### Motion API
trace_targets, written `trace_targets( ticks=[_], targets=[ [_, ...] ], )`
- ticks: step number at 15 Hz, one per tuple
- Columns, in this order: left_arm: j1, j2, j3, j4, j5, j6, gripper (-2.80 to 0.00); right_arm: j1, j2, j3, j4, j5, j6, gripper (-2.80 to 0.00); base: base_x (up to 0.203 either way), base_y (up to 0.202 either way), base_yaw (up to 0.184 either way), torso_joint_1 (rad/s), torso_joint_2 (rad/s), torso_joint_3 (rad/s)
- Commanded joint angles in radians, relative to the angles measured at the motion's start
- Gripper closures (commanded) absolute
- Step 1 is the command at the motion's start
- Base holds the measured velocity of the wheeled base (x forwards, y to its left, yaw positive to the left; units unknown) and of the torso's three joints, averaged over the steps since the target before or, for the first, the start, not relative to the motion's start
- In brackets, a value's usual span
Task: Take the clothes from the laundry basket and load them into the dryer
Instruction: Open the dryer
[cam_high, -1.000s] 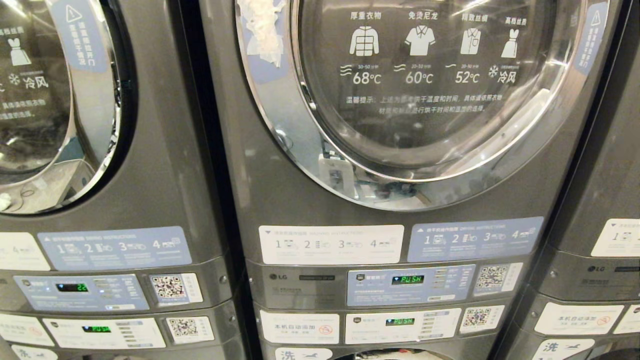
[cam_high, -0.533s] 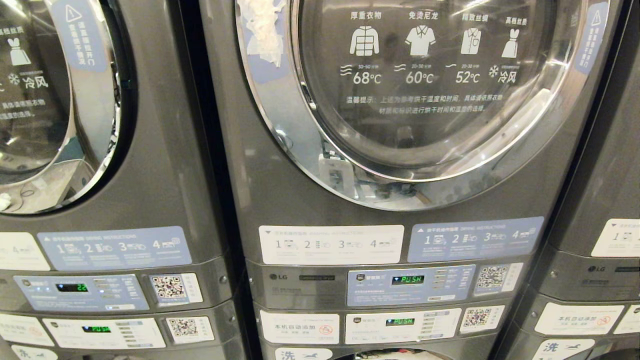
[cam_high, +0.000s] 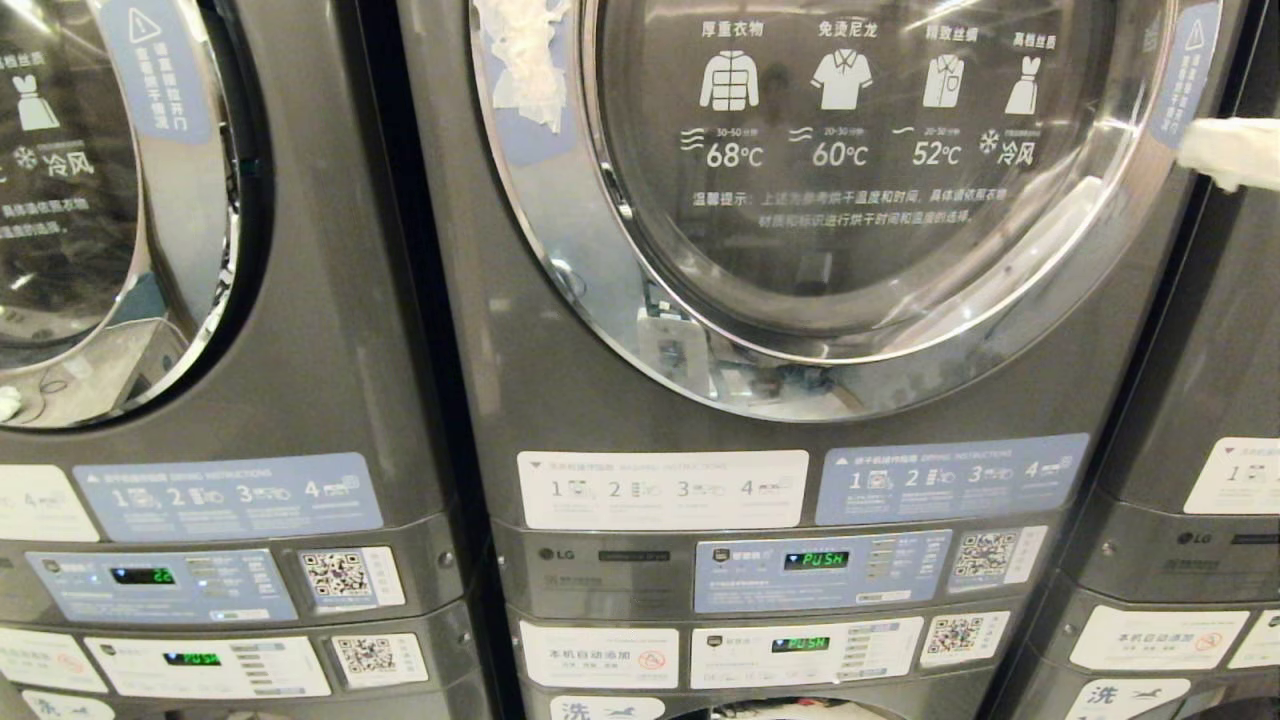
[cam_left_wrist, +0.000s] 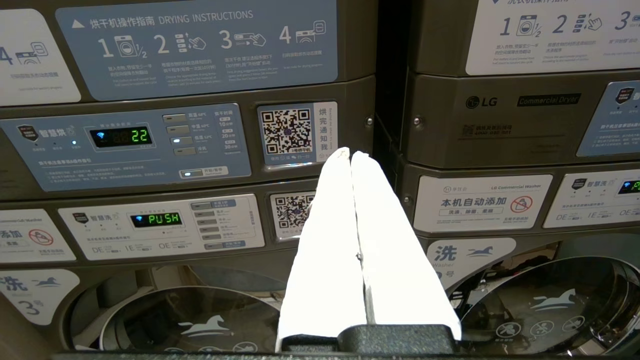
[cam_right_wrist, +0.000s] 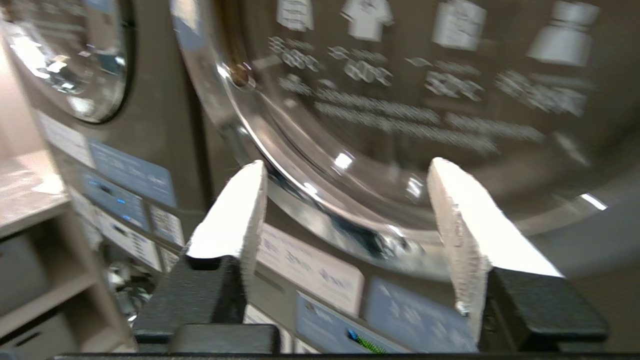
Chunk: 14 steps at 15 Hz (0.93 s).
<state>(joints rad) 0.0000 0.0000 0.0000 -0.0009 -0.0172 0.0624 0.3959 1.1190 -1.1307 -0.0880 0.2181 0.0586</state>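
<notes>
The dryer (cam_high: 800, 300) fills the middle of the head view, its round glass door (cam_high: 860, 170) shut, with white garment icons and temperatures printed on the glass. Below the door sit two instruction labels and a control panel (cam_high: 820, 570) whose green display reads PUSH. A second machine (cam_high: 200, 300) stands to the left, its display showing 22, and a third shows at the right edge.

The right pincer (cam_right_wrist: 345, 200) is up in front of the dryer door, fingers (cam_right_wrist: 235, 215) apart and holding nothing; in the head view only a white tip shows at the right edge beside the door's rim.

The left pincer (cam_left_wrist: 352, 155) is low, facing the panels between the left and middle machines, fingers pressed together and empty.

No clothes or basket are in view.
</notes>
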Motion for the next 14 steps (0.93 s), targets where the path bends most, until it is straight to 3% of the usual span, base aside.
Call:
trace_targets(
  ticks=[1, 9, 14],
  targets=[
    [0.001, 0.002, 0.0, 0.0, -0.001, 0.001, 0.0, 0.086, 0.177, -0.063, -0.036, -0.013, 0.006, -2.8, 0.0, 0.0, 0.0, 0.0, 0.0, 0.0],
    [0.001, 0.0, 0.0, -0.001, 0.0, 0.001, 0.0, 0.288, 0.509, -0.389, -0.174, -0.066, 0.007, -2.8, 0.0, 0.0, 0.0, 0.0, 0.0, 0.0],
    [0.0, 0.002, 0.0, -0.001, 0.0, 0.001, 0.0, 0.371, 0.629, -0.494, -0.194, -0.085, 0.005, -2.8, 0.0, 0.0, 0.0, 0.0, 0.0, 0.0]
  ],
)
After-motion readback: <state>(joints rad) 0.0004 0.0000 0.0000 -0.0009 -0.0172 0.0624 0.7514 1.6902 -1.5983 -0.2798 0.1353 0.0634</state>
